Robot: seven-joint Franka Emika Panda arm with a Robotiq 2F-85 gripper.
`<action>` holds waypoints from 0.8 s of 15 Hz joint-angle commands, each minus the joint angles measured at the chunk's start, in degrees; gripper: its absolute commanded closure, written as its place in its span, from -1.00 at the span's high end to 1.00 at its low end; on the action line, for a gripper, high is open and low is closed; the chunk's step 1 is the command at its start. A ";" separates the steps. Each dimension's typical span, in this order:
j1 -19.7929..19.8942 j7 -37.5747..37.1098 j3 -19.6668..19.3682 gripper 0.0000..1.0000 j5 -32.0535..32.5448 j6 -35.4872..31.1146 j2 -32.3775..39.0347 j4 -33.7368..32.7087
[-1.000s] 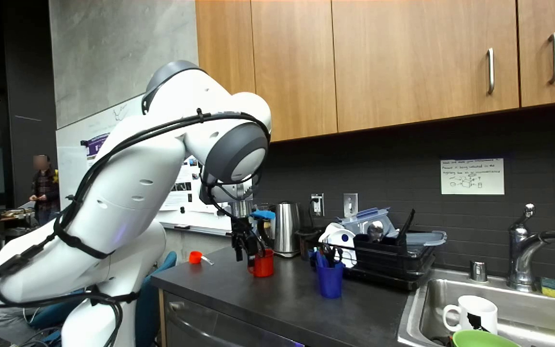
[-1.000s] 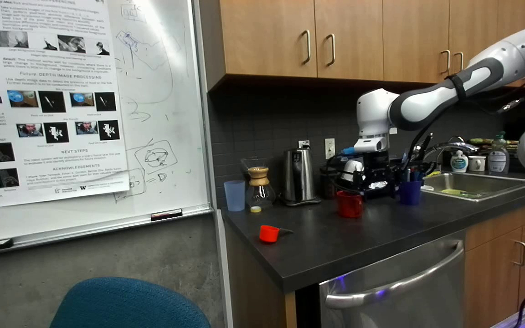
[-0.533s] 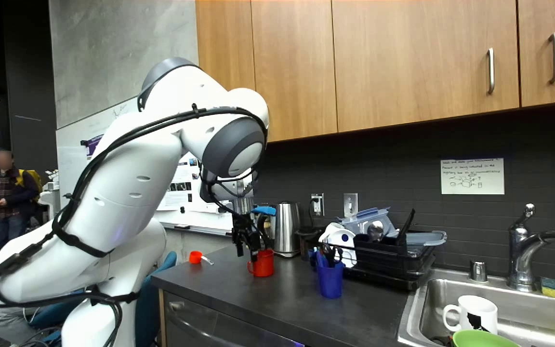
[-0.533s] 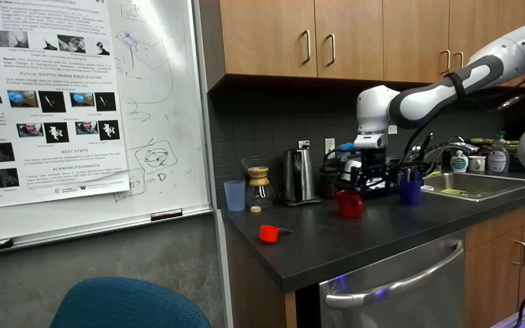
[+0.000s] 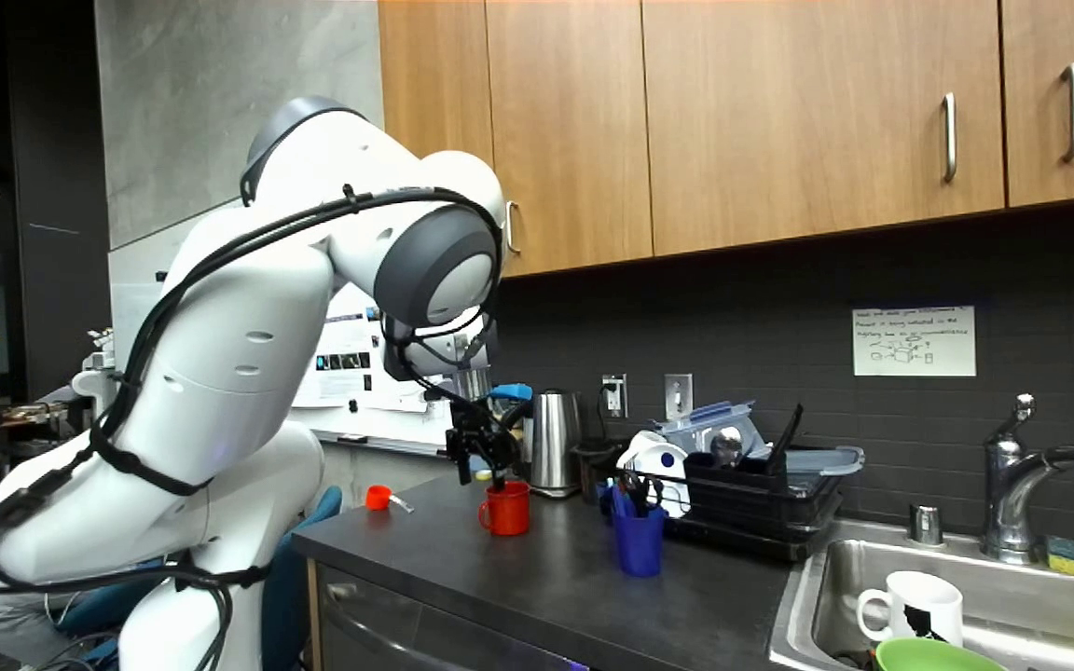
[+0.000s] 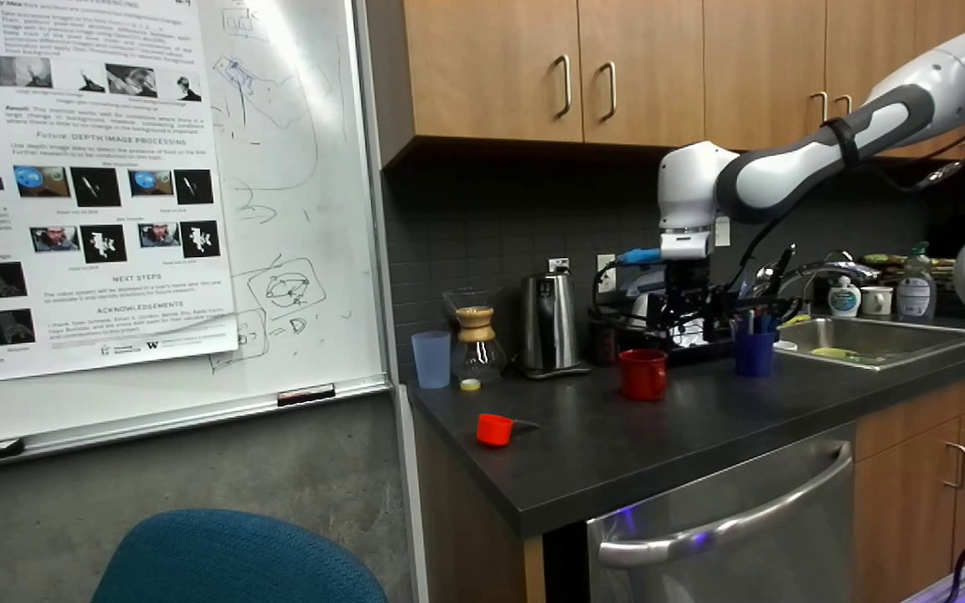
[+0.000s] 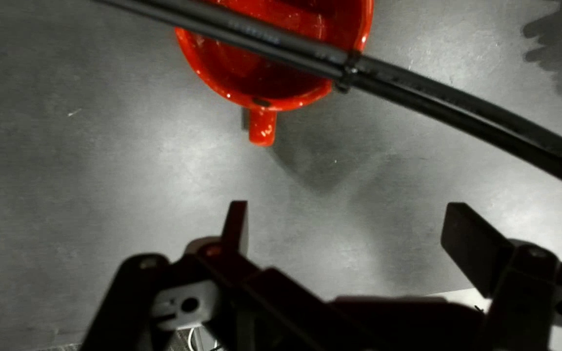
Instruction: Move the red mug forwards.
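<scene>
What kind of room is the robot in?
It looks like a kitchen corner, probably in an office or lab: there's a sink and a steel kettle, plus a big whiteboard nearby.

White, rounded arm (image 5: 220, 354), grey joint bands (image 5: 416, 261), black cables (image 5: 388, 198) and strap (image 5: 150, 472); above the black hand (image 7: 348, 222), a silver collar (image 5: 474, 384) and blue piece (image 6: 640, 256).

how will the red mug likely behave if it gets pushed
The red mug stands upright on the counter, so a low push probably slides it. Its glossy rim suggests a hard, possibly slippery surface. The handle sticking out could make it twist.
</scene>
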State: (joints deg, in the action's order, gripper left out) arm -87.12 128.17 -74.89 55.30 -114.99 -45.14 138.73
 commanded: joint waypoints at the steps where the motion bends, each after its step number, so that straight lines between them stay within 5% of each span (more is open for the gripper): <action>1: 2.74 5.69 2.80 1.00 -3.28 -2.48 4.32 0.71; 12: 3.73 7.06 2.05 1.00 -6.95 -5.96 7.38 1.04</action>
State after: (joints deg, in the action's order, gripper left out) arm -85.40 132.20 -73.86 51.89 -117.50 -42.10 139.20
